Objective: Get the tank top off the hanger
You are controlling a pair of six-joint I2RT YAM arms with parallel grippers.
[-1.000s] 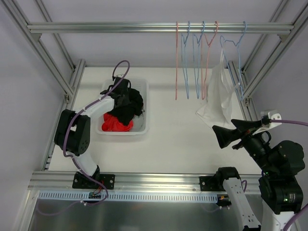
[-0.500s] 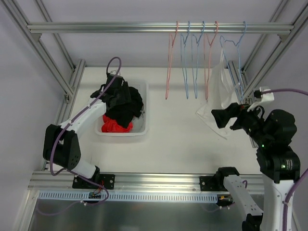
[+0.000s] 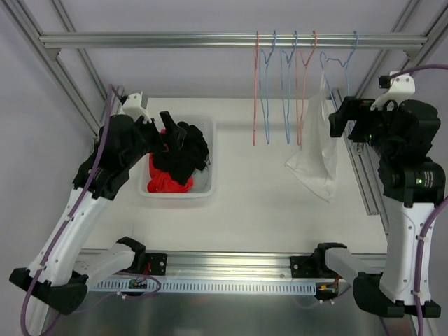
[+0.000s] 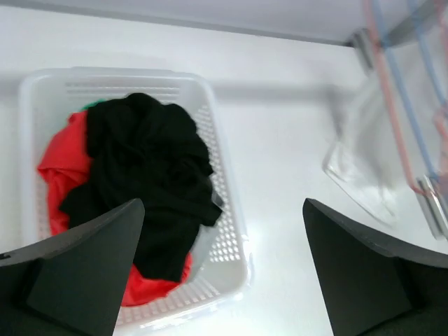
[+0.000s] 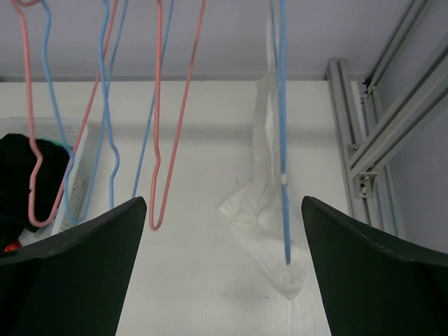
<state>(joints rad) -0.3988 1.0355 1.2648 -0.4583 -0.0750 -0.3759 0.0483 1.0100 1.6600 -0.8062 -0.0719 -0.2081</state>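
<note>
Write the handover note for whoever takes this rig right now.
Left claw: open, empty, above the basket.
Right claw: open, empty, raised and facing the tank top; no contact shows.
Things: the white tank top hangs on the blue hanger, the rightmost on the rail. Four bare hangers hang to its left. The basket holds black cloth and red cloth.
Done: nothing on this tank top yet.
Left: grip the tank top, work it off the hanger, probably drop it in the basket.
</note>
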